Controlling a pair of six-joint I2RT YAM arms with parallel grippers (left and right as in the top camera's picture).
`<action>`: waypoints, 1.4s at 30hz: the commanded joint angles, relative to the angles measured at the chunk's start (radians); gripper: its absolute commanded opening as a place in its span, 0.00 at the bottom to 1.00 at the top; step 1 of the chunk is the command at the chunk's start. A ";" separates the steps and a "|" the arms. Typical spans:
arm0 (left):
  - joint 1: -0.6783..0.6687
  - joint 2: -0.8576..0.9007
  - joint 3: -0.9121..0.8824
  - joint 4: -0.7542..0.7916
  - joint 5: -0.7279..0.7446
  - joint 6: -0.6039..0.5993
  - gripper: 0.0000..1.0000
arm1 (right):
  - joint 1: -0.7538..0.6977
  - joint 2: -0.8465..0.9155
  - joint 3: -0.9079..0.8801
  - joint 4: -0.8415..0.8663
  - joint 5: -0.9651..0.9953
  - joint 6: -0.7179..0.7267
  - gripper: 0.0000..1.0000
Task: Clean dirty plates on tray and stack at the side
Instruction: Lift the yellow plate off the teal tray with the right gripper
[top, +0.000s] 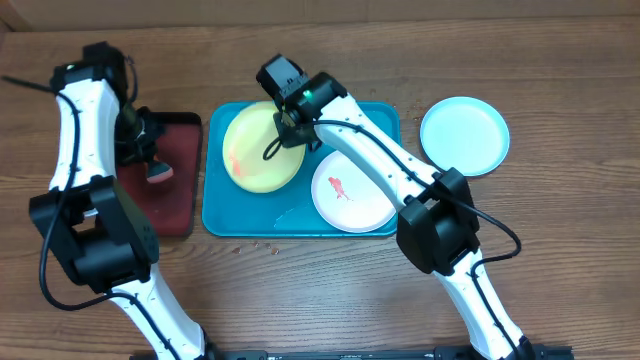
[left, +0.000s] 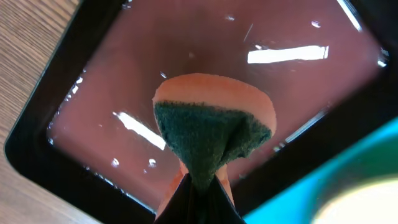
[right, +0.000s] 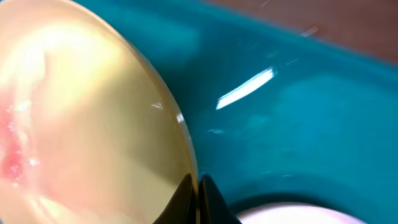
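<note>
Right gripper (right: 198, 190) pinches the yellow plate (top: 255, 150) by its rim, tilted over the tray's (top: 240, 225) left half. The plastic looks light, stiff and slippery. Left gripper (left: 198, 196) clamps a sponge (left: 211, 127) left of the tray.

We find the large tray (top: 250, 220) at the middle of the table (top: 560, 250). Plate A (top: 250, 150) occupies its left half, seemingly tilted off the floor. Plate B (top: 345, 198) lies in its right near corner. Plate C (top: 464, 135) rests on the table off the tray's right far corner, apart. The smaller tray (top: 178, 205) stands just left, with a sponge (top: 158, 172) above it.
</note>
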 joint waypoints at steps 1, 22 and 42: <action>0.020 -0.026 -0.045 0.031 0.029 0.016 0.04 | 0.041 -0.068 0.098 -0.033 0.237 -0.075 0.04; 0.050 -0.026 -0.164 0.122 0.074 0.013 0.04 | 0.290 -0.068 0.132 -0.001 1.082 -0.442 0.04; 0.050 -0.026 -0.164 0.110 0.082 0.013 0.04 | 0.009 -0.068 0.132 -0.129 0.217 -0.093 0.04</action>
